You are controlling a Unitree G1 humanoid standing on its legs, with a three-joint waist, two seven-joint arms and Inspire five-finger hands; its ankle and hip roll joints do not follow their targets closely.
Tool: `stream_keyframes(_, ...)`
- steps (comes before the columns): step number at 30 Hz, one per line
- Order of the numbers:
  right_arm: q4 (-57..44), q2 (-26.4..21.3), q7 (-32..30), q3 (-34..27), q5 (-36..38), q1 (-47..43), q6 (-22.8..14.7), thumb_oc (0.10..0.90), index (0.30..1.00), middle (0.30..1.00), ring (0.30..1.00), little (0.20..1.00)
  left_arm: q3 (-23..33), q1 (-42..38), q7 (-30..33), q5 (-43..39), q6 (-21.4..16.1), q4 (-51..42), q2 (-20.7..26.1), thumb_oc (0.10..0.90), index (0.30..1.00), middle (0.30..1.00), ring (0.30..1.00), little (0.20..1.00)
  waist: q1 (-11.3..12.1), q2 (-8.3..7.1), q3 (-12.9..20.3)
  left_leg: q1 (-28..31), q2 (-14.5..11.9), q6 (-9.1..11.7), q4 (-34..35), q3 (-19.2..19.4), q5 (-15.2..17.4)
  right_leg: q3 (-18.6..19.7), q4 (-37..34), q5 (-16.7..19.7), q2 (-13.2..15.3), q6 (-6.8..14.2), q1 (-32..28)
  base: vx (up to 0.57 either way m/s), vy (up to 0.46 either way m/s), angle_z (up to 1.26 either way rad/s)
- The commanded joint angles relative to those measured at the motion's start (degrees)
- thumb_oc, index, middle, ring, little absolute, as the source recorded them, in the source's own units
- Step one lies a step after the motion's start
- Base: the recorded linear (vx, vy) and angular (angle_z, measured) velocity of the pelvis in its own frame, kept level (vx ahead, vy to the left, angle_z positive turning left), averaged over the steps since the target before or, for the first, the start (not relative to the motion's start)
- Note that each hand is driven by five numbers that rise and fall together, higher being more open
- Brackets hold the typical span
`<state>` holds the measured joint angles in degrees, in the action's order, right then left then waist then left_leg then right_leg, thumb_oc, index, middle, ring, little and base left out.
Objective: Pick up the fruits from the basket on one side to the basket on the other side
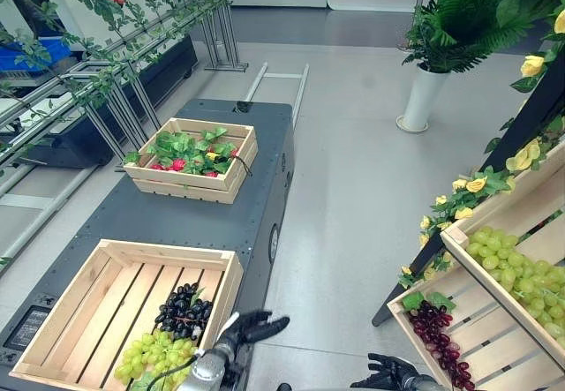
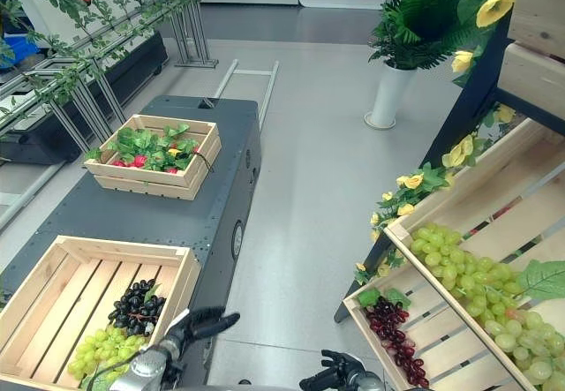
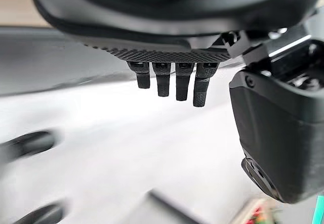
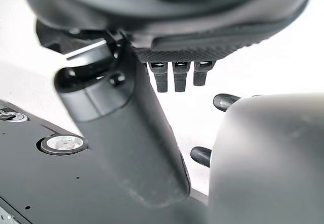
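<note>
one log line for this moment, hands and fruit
left hand: open, empty, beside near crate | right hand: open, empty, low | dark grapes, green grapes in near crate

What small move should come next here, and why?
Probably swing the left hand back over the near crate and lower it toward the dark grapes. Both hands are empty with relaxed fingers; the left hangs just past the crate's rim, over the floor, and the right hand is low beside the shelf crate.
</note>
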<state>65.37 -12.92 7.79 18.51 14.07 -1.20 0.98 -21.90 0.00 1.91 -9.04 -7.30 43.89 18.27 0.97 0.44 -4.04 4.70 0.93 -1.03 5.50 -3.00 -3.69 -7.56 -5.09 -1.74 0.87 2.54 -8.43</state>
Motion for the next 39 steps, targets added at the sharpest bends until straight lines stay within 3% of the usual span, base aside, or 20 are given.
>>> stream_keyframes(1, -3.36, -1.8, 2.0, 0.61, 4.25, -1.28, -0.64, 0.8, 0.9, 0.9, 0.9, 0.9, 3.22, -9.26, 6.84, 1.73, -7.69, -4.47, 2.4, 0.8, 0.9, 0.9, 0.9, 0.9, 1.15, -0.26, -1.4, 0.51, 2.56, -0.33, -0.5, 2.67, 5.55, -0.27, 1.74, 0.44, 0.47, 1.8, 3.32, -0.02, -0.007, 0.06)
stream_keyframes(7, -4.31, -1.42, 2.28, -0.2, 4.18, 0.08, -2.26, 0.8, 0.9, 0.9, 0.9, 0.9, 9.28, -9.2, 17.62, 6.89, -10.59, -10.82, 4.31, 0.8, 0.9, 0.9, 0.9, 0.9, 2.21, -0.92, -1.34, 0.1, 2.83, -0.26, -0.5, 1.35, 5.4, -1.12, 1.13, 0.5, 0.48, 1.38, 2.93, -0.01, -0.006, 0.08)
stream_keyframes(11, -5.0, -1.51, 2.21, 0.16, 3.96, 0.65, -2.46, 0.8, 0.9, 0.9, 0.9, 0.9, 11.57, -8.99, 22.51, 11.56, -10.32, -13.29, 6.72, 0.8, 0.9, 0.9, 0.9, 0.9, 2.7, -1.33, -1.24, -0.41, 2.83, -0.01, -0.5, 0.7, 5.09, -1.64, 1.28, 0.25, 0.24, 1.17, 3.04, 0.0, -0.003, 0.12)
stream_keyframes(23, -8.56, -3.37, 2.93, 0.23, 4.5, 2.94, -4.72, 0.8, 0.9, 0.9, 0.9, 0.9, 17.74, -5.8, 22.12, 19.71, -6.95, -17.52, 16.96, 0.8, 0.9, 0.9, 0.9, 0.9, 3.22, -0.76, -4.3, -2.14, 3.37, -0.5, -1.3, 0.24, 4.24, -2.09, 4.61, -1.2, -0.49, 0.4, 5.48, -0.01, 0.026, 0.08)
stream_keyframes(30, -12.85, -5.94, 3.0, 2.37, 5.49, 1.54, -8.16, 0.8, 0.9, 0.9, 0.9, 0.9, 17.74, -7.0, 19.16, 22.92, -4.64, -17.47, 25.67, 0.8, 0.9, 0.9, 0.9, 0.9, 3.32, -0.21, -10.35, -7.75, 3.72, -0.56, -5.72, -0.03, 4.07, -2.48, 9.26, -2.17, -0.88, -0.4, 10.9, -0.11, 0.041, 0.08)
stream_keyframes(35, -14.69, -8.93, 2.51, 3.55, 9.75, -1.94, -10.75, 0.8, 0.9, 0.9, 0.9, 0.9, 15.24, -12.5, 15.18, 24.14, -3.74, -15.07, 34.45, 0.8, 0.9, 0.9, 0.9, 0.9, 3.11, 0.72, -17.17, -14.53, 3.85, -0.02, -10.52, 0.26, 3.25, -3.27, 14.23, -2.98, -1.35, -1.49, 16.93, -0.13, 0.016, 0.12)
stream_keyframes(39, -16.76, -10.25, 2.71, 4.21, 8.82, -2.85, -12.28, 0.8, 0.9, 0.9, 0.9, 0.9, 12.93, -16.39, 12.54, 24.16, -3.47, -14.15, 39.08, 0.8, 0.9, 0.9, 0.9, 0.9, 2.64, 1.49, -19.97, -18.62, 4.17, 0.12, -13.21, 0.53, 2.9, -3.71, 17.32, -3.5, -1.24, -2.12, 21.09, -0.08, 0.033, 0.04)
